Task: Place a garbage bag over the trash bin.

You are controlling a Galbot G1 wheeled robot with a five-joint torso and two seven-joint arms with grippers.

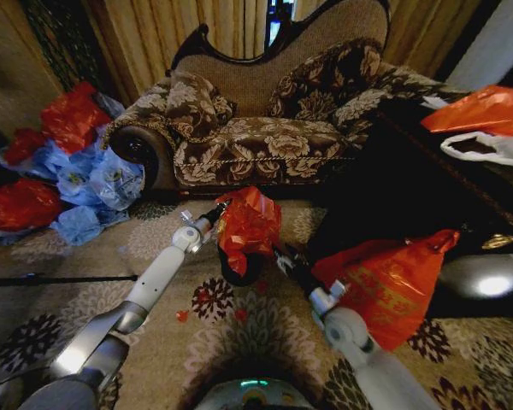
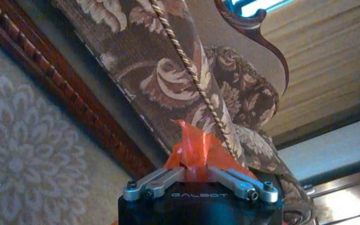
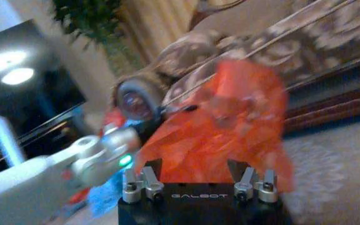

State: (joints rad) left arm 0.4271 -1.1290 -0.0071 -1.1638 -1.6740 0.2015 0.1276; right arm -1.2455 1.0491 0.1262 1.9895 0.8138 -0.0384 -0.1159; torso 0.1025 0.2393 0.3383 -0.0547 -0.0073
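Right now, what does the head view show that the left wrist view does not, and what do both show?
Head view alone: the trash bin on the carpet under the garbage bag, the right gripper beside it, and the larger orange-red bag.

Left wrist view alone: the left gripper close up, its fingers pinched on a fold of the bag.

Both: the garbage bag and the sofa.
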